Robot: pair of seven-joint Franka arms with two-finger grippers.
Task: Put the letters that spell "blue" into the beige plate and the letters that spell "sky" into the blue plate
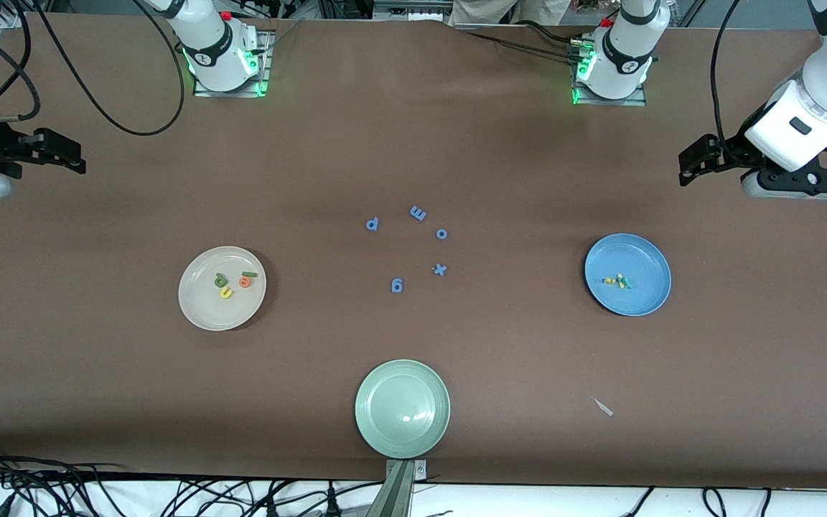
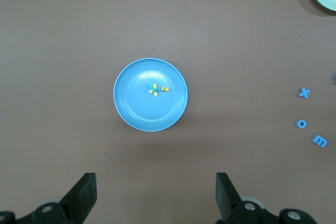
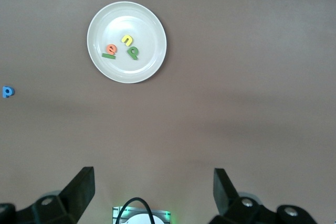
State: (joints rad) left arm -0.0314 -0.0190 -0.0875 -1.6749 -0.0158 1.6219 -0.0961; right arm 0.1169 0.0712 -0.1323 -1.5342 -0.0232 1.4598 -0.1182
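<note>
My left gripper [image 2: 156, 195] hangs with its fingers spread wide and nothing between them, over bare brown table [image 1: 528, 143] at the left arm's end. My right gripper [image 3: 154, 192] hangs the same way, released and empty, at the right arm's end. The left arm waits; the right arm moves slowly.

The blue plate [image 1: 647, 301] holds the yellow s, yellow k and teal y [image 1: 618, 281], bunched near its middle. The beige plate [image 1: 198, 309] holds the dark green b [image 1: 221, 280], yellow u [image 1: 225, 293] near its middle, orange e [image 1: 245, 282] and green l [image 1: 250, 273].

Five all-blue letters [image 1: 417, 213] lie loose mid-table between the plates. A pale green plate [image 1: 385, 431] sits nearest the front camera, at 6 o'clock from them. A pale scrap [image 1: 603, 407] lies on the table. Cables [image 1: 97, 495] run along the table's edges.
</note>
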